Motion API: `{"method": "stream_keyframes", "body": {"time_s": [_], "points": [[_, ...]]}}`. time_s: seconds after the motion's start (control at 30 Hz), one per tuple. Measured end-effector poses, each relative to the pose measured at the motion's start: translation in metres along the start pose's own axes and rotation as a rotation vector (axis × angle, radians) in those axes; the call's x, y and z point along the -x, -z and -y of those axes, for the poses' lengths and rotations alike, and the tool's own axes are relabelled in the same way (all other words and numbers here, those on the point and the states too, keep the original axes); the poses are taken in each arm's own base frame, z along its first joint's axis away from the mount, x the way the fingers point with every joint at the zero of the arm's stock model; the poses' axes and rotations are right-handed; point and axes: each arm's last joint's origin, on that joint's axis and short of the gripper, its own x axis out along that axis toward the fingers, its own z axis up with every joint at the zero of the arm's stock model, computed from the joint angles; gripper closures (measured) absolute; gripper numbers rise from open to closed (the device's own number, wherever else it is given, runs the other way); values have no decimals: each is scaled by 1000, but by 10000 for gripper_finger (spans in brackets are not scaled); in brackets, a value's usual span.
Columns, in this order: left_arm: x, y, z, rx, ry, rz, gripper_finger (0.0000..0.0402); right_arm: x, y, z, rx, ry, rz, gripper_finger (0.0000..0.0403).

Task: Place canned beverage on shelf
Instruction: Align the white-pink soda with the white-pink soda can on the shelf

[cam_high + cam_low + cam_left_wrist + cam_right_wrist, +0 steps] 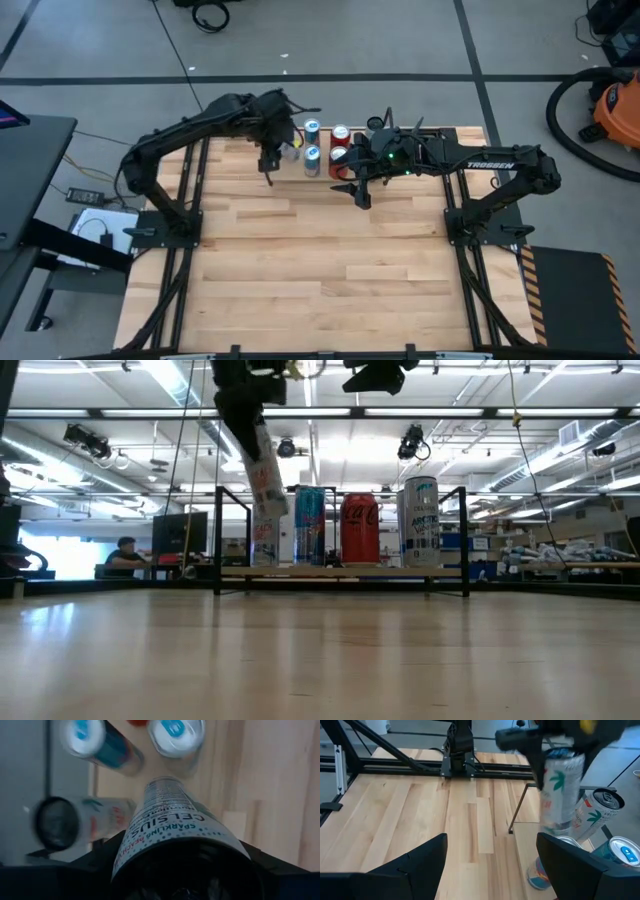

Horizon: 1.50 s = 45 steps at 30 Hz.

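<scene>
The shelf (340, 570) is a light board between black rod end frames at the table's far middle. On it stand a blue can (309, 525), a red can (360, 527), a white can (420, 520) and another white can (594, 817) near its left end. My left gripper (250, 415) is shut on a white Celsius can (264, 475), held above the shelf's left end. My right gripper (490, 865) is open and empty, just in front of the shelf's right part; it also shows in the high view (358, 190). My left gripper pinches the Celsius can's upper end (150, 850) between its two fingers, coming from above and pointing down. The can hangs below the fingers, tilted, with its lower end (272, 508) clear of the shelf board.
The black end frames (218, 540) (466, 540) stand at both ends of the shelf. The butcher-block tabletop (320, 270) stretches wide in front of the shelf. Arm bases and black rails (170, 230) line the table's left and right sides.
</scene>
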Motion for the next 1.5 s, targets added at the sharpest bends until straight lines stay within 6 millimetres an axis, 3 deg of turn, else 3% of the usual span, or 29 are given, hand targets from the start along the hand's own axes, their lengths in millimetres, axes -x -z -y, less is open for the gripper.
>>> {"method": "stream_keyframes", "body": {"time_s": [0.4, 0.7, 1.5], "points": [[-51, -2, -13, 3, 82, -171, 136, 0, 6, -1, -27, -6, -58, 87], [-68, 5, -28, 41, 145, -189, 136, 0, 6, -1, -25, -8, -57, 87], [-88, 7, -36, 33, 176, -204, 136, 0, 5, -1, -24, -18, -55, 87]]}}
